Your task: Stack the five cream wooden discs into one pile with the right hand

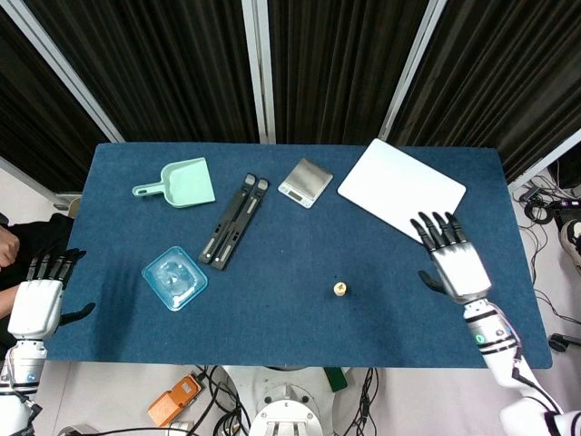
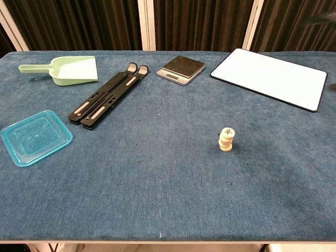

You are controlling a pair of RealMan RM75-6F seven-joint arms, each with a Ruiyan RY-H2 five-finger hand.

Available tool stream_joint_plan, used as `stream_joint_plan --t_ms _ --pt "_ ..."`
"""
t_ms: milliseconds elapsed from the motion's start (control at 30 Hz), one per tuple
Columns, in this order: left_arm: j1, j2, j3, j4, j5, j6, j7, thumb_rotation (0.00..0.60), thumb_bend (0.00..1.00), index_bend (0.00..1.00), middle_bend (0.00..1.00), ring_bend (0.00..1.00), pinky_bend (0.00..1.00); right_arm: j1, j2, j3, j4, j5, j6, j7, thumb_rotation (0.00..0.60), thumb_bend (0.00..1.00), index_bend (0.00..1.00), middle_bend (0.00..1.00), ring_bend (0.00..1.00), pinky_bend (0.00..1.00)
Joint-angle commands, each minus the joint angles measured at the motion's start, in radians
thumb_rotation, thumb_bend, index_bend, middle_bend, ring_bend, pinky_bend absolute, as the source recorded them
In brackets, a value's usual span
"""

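Note:
A small upright pile of cream wooden discs [image 2: 226,139] stands alone on the blue table, right of centre; from above the pile of discs [image 1: 339,290] shows as one small round top with a mark on it. My right hand [image 1: 451,258] is open, fingers spread, well to the right of the pile near the table's right side, touching nothing. My left hand [image 1: 40,301] hangs open off the table's left front corner. Only blurred fingertips of my right hand appear in the chest view, at its right edge.
A white board [image 1: 401,191] lies at the back right, a small scale [image 1: 305,182] and a black folded stand [image 1: 233,220] at the back centre. A green dustpan [image 1: 182,183] and a clear blue lid [image 1: 174,277] are on the left.

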State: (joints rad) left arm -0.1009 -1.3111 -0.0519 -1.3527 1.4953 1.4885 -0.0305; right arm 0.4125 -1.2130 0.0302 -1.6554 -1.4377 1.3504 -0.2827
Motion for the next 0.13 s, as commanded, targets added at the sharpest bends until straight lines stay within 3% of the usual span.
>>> stream_joint_plan --t_ms 33,133 --pt "-0.001 0.001 -0.002 -0.006 0.001 0.003 0.004 0.600 0.08 0.17 0.14 0.04 0.00 -0.095 0.070 -0.033 -0.037 -0.006 0.093 0.065 0.600 0.37 0.00 0.02 0.00 0.03" --pt "-0.001 0.001 -0.001 -0.015 0.002 0.005 0.012 0.600 0.08 0.17 0.14 0.04 0.00 -0.152 0.093 -0.052 -0.039 -0.030 0.153 0.119 0.600 0.37 0.00 0.01 0.00 0.01"
